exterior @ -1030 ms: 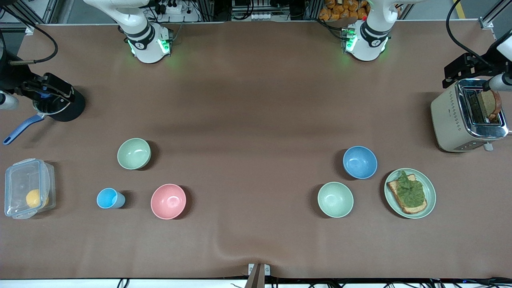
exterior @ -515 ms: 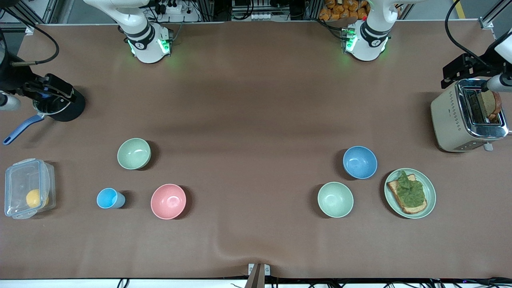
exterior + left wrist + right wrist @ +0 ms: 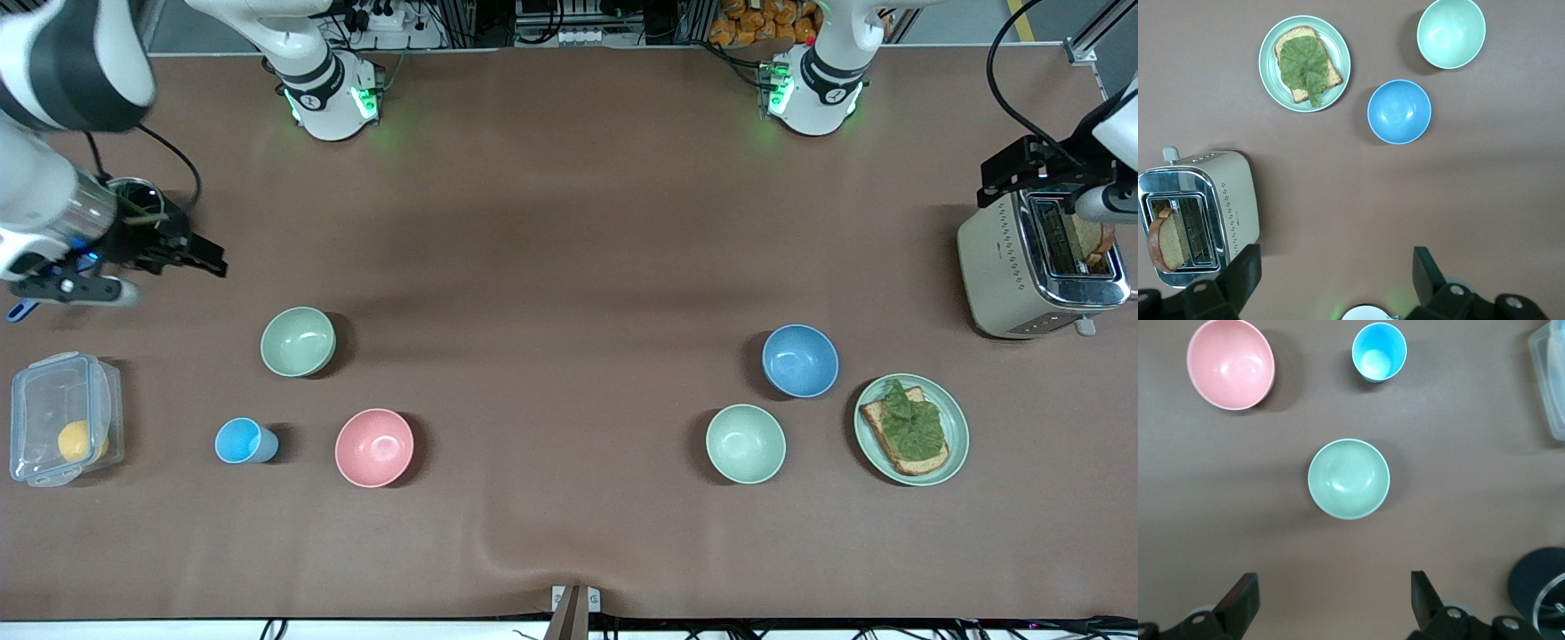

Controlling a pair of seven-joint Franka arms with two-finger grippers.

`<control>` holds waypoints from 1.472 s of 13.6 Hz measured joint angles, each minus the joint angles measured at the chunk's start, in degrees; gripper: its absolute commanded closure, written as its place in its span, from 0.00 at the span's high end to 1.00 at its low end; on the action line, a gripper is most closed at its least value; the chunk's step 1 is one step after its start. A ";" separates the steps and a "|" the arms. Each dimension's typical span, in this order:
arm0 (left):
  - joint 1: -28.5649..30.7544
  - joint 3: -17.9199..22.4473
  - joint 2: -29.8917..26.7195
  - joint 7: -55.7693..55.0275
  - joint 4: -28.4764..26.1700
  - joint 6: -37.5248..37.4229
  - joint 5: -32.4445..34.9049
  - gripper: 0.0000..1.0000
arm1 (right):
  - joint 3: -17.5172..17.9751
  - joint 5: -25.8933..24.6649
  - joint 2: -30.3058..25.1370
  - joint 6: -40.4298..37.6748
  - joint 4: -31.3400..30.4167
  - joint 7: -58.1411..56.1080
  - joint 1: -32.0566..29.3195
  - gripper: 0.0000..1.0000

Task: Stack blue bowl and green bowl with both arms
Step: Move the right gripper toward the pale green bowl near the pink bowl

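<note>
The blue bowl (image 3: 800,360) (image 3: 1399,111) stands upright on the brown table toward the left arm's end. The sage-green bowl (image 3: 298,341) (image 3: 1349,479) stands upright toward the right arm's end. Both are empty and far apart. My right gripper (image 3: 182,252) (image 3: 1331,600) hangs open and empty above the table, beside a black pot and short of the green bowl. Over the toaster's edge my left gripper (image 3: 1013,178) (image 3: 1338,273) is open too, holding nothing, well away from the blue bowl.
A paler mint bowl (image 3: 745,443) and a mint plate (image 3: 958,418) with toast and a leaf sit beside the blue bowl. A toaster (image 3: 1005,267) holds bread. Pink bowl (image 3: 374,447), light-blue cup (image 3: 242,441), clear container (image 3: 62,418) and black pot (image 3: 133,196) lie near the green bowl.
My right arm has swung in over the table, its gripper moving off the black pot toward the green bowl. The left gripper has shifted slightly above the toaster. No bowl has moved.
</note>
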 measured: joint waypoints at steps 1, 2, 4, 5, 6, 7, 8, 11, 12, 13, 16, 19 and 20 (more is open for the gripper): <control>0.06 0.08 0.43 0.00 0.00 0.00 0.00 1.00 | -0.08 0.00 0.14 3.05 -2.42 -0.02 0.00 1.00; 0.07 0.16 0.90 -0.01 0.00 0.00 0.00 1.00 | -0.15 -0.01 0.32 6.14 -4.67 -0.04 0.00 1.00; 0.21 0.36 1.72 -0.27 0.01 0.03 0.00 1.00 | -0.30 -0.01 1.21 11.85 -8.56 -0.05 -0.02 1.00; 0.50 0.43 1.91 -0.32 0.01 0.04 0.00 1.00 | -0.36 -0.02 2.11 13.75 -9.70 -0.07 -0.05 1.00; 0.83 0.47 1.97 -0.32 0.01 0.04 0.00 1.00 | -0.41 -0.03 3.26 15.27 -10.28 -0.20 -0.17 1.00; 1.13 0.48 1.98 -0.32 0.02 0.03 0.00 1.00 | -0.46 -0.06 4.68 16.83 -10.42 -0.81 -0.50 1.00; 1.34 0.49 2.00 -0.32 0.03 0.03 0.00 1.00 | -0.57 -0.08 6.34 18.71 -10.45 -2.44 -1.21 1.00; 1.42 0.48 2.18 -0.32 0.04 0.04 0.00 1.00 | -0.85 -0.08 11.90 24.93 -10.60 -8.41 -5.03 1.00; 1.45 0.48 2.21 -0.33 0.04 0.04 0.00 1.00 | -0.92 -0.08 13.47 26.29 -10.61 -9.21 -5.60 0.99; 1.56 0.49 2.24 -0.37 0.04 0.04 0.00 1.00 | -0.92 -0.08 14.69 27.44 -10.61 -9.34 -5.64 0.98; 2.68 0.54 2.29 -0.38 0.10 0.09 0.00 1.00 | -0.71 -0.08 17.83 31.19 -10.67 -9.34 -5.50 0.91; 3.48 0.56 2.90 -0.38 0.10 0.51 0.00 1.00 | -0.64 -0.08 19.81 33.80 -11.13 -9.35 -5.15 0.79; 3.54 0.56 3.47 -0.38 0.07 1.27 0.00 1.00 | -0.62 -0.08 20.29 35.62 -11.84 -9.35 -5.01 0.72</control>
